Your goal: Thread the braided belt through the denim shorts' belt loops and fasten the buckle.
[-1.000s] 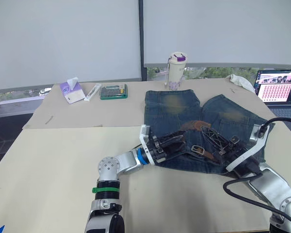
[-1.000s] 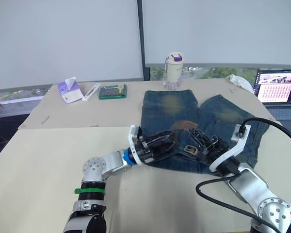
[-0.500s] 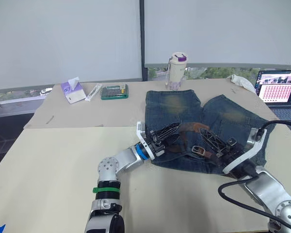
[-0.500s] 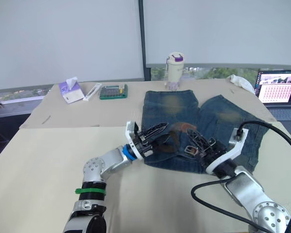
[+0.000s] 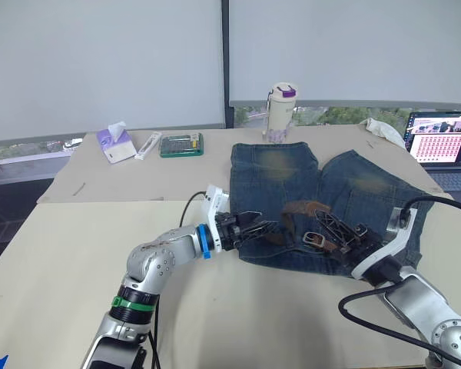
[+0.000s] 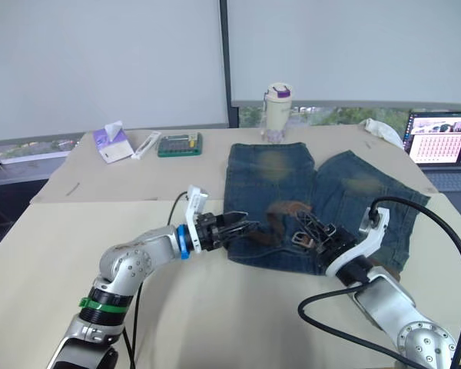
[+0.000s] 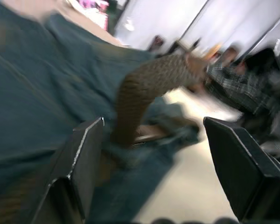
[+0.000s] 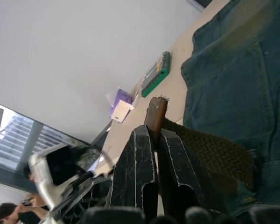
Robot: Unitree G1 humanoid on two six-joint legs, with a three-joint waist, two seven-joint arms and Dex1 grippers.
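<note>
Pinching braided belt (image 8: 210, 149), right hand (image 8: 157, 140) (waistband edge)

Two head eyes look down across the table (image 5: 77, 254) at the shorts (image 5: 323, 192); wrist cameras sit close over them.

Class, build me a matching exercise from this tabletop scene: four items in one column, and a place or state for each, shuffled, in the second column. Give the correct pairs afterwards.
Items
1. left tool
2. right tool
3. laptop
4. tissue box

Places or states
A. open screen at the table's far right edge
B. shut on the braided belt's end
C. far left part of the table, beside a white tube
D. open, at the left end of the denim shorts' waistband

Pairs: 1-D, 2-B, 3-A, 4-C
</note>
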